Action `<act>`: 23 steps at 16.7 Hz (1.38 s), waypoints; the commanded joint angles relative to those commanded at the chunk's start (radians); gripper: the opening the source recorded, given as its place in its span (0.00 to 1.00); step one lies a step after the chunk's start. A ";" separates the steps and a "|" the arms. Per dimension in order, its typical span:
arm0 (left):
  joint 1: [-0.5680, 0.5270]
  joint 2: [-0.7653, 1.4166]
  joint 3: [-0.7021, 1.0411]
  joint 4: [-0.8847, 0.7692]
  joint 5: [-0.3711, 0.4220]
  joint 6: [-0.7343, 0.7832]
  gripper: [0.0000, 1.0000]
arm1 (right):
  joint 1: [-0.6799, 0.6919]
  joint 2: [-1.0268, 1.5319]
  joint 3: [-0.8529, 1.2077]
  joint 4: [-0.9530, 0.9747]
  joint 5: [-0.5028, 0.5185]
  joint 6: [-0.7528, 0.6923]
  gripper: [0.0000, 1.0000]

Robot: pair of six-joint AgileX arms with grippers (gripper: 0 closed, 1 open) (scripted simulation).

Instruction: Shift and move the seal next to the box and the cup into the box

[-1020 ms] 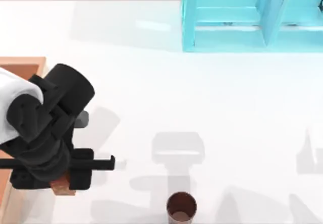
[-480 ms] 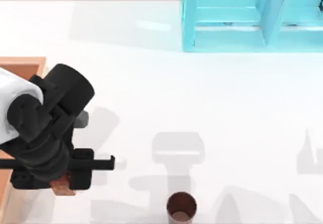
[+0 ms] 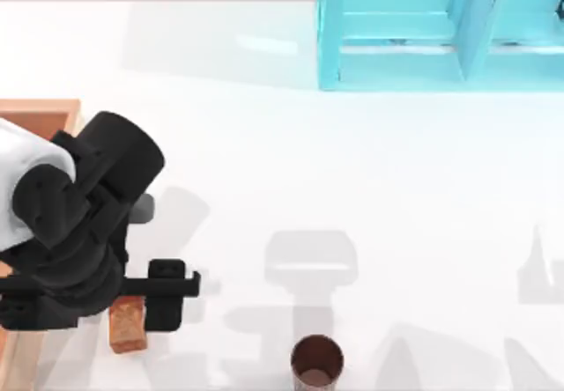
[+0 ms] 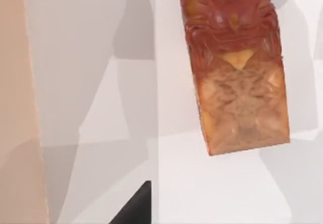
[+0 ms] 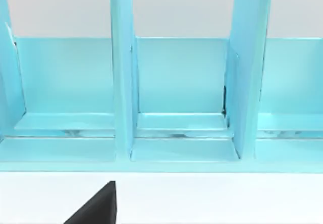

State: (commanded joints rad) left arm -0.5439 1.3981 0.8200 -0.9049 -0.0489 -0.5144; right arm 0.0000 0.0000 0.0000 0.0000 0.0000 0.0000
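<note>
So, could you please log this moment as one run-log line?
left gripper: open, above seal | seal: on table beside box | cup: on table, outside box

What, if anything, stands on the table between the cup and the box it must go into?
The seal lies on the table just right of the box, with the left end effector above it. Both sit roughly along the cup's path leftward toward the box. Otherwise nothing stands between them.
</note>
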 joint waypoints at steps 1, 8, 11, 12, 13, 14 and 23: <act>0.000 0.000 0.000 0.000 0.000 0.000 1.00 | 0.000 0.000 0.000 0.000 0.000 0.000 1.00; -0.001 0.000 0.000 0.000 0.000 0.000 1.00 | 0.000 0.000 0.000 0.000 0.000 0.000 1.00; -0.004 -0.005 0.040 -0.040 -0.001 -0.001 1.00 | 0.000 0.000 0.000 0.000 0.000 0.000 1.00; -0.004 -0.008 0.073 -0.075 -0.001 -0.003 1.00 | 0.000 0.000 0.000 0.000 0.000 0.000 1.00; -0.005 -0.011 0.113 -0.119 -0.002 -0.006 1.00 | 0.000 0.000 0.000 0.000 0.000 0.000 1.00; -0.005 -0.014 0.155 -0.171 -0.002 -0.008 1.00 | 0.000 0.000 0.000 0.000 0.000 0.000 1.00; -0.007 -0.053 0.360 -0.413 0.000 -0.007 1.00 | 0.000 0.000 0.000 0.000 0.000 0.000 1.00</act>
State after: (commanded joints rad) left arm -0.5507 1.3450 1.1800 -1.3178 -0.0494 -0.5213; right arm 0.0000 0.0000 0.0000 0.0000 0.0000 0.0000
